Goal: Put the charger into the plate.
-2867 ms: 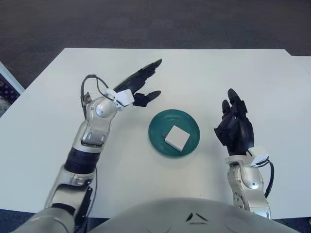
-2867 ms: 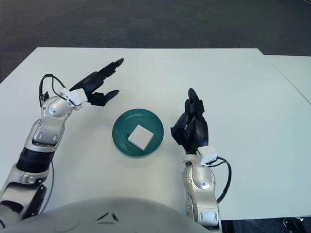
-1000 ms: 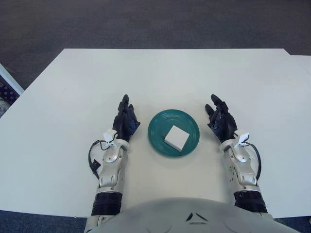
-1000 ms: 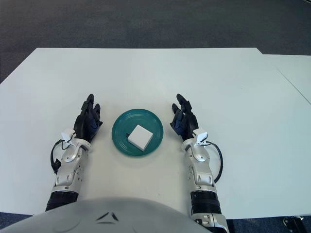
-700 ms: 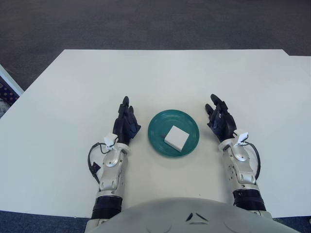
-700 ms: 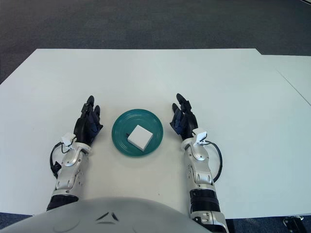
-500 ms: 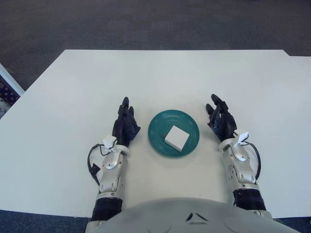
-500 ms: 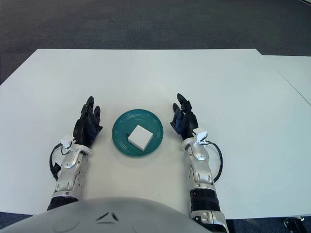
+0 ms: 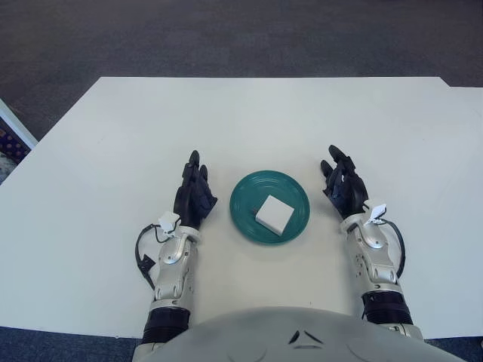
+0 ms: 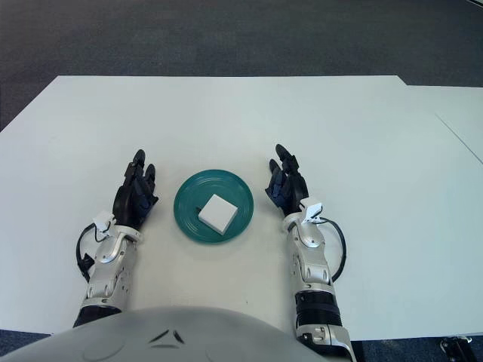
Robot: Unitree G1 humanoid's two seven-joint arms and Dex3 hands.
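White table carries a green plate (charger inside); left hand and right hand flank it, fingers seemingly relaxed, empty.

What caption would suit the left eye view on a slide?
White charger lies in the green plate, left hand and right hand open either side.

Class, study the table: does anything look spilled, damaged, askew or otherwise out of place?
Nothing stands out. The white charger lies inside the green plate, unbroken, and nothing is spilled. The left hand and right hand flank the plate, holding nothing.
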